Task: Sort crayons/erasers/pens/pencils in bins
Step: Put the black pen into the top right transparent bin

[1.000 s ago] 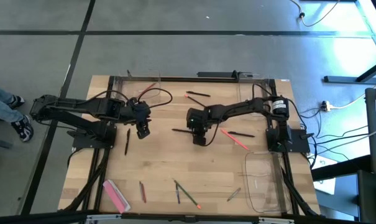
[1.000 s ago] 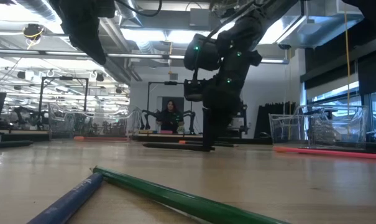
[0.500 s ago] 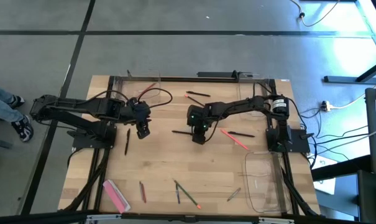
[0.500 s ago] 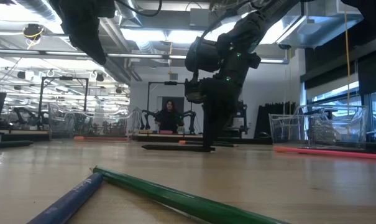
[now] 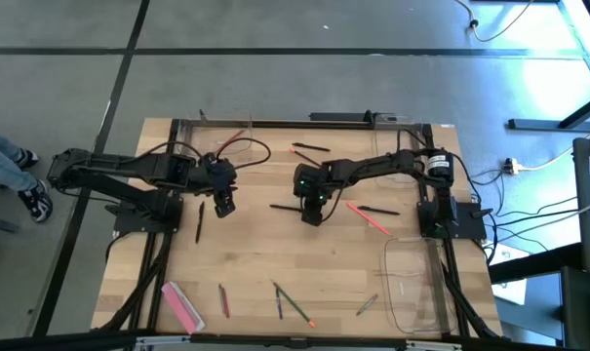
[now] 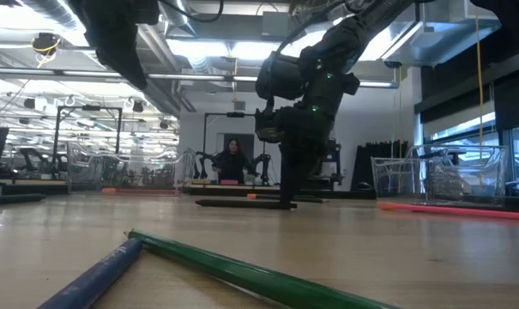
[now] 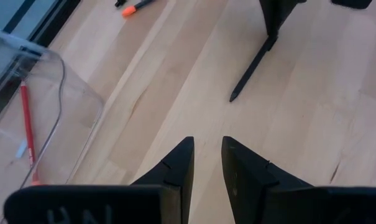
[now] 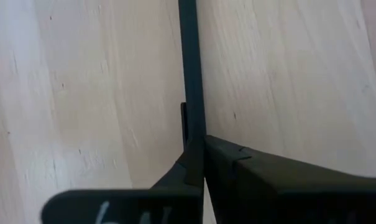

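My two arms are dark, nearly black, built of slim jointed links. On the table [image 5: 275, 263], the left arm [image 5: 119, 171] trails a looped black cable [image 5: 246, 148] beside its wrist. The right arm [image 5: 373, 168] shows a small green light at its wrist and a white-labelled motor housing [image 5: 437, 168] near its base at the table's edge. The left gripper [image 7: 206, 163] has two wedge-shaped matte black fingers, with pale raised lettering on the block behind them; the right gripper [image 8: 199, 155] has the same.
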### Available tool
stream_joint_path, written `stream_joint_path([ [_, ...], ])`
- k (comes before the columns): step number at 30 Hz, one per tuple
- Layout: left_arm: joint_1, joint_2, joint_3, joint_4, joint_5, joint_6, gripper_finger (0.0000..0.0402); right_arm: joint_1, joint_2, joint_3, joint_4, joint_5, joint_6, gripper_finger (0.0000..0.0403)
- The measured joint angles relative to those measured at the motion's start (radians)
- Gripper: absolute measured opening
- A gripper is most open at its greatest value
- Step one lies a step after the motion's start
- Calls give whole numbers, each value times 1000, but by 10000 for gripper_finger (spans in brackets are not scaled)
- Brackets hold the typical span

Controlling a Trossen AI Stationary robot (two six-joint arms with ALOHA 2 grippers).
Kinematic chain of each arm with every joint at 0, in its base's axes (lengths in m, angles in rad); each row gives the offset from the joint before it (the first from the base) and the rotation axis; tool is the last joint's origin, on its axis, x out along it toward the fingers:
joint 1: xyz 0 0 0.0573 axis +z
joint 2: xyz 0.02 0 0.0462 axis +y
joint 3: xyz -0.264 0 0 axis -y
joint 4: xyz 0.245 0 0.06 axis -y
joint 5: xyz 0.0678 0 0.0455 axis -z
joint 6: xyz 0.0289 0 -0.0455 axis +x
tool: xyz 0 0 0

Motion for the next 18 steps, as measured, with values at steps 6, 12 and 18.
stream_joint_path([
  [6,0,5,-60,85,65,69,74,0,1,0,1,1,-4,9],
  [12,0,4,-93,135,65,52,74,0,1,0,0,2,-31,12],
  [18,0,4,-149,229,87,73,74,1,3,-1,0,3,-36,50],
])
